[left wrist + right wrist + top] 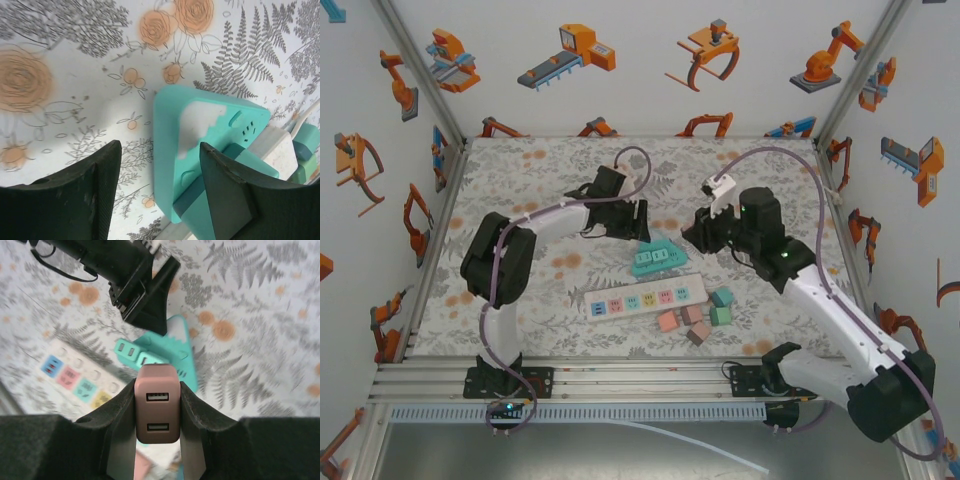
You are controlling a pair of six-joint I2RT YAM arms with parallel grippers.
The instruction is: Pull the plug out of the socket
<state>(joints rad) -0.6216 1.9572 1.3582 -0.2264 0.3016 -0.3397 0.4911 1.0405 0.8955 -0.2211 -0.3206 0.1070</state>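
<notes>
Right end effector (157, 391) clamps pink USB plug (157, 412) above teal socket strip (167, 125); left end effector (159, 147), half open, is moving just above it.

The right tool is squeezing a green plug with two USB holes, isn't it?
Not green. The plug in the right tool is dusty pink. The right wrist view shows it clamped there, its two USB holes facing the camera.
</notes>
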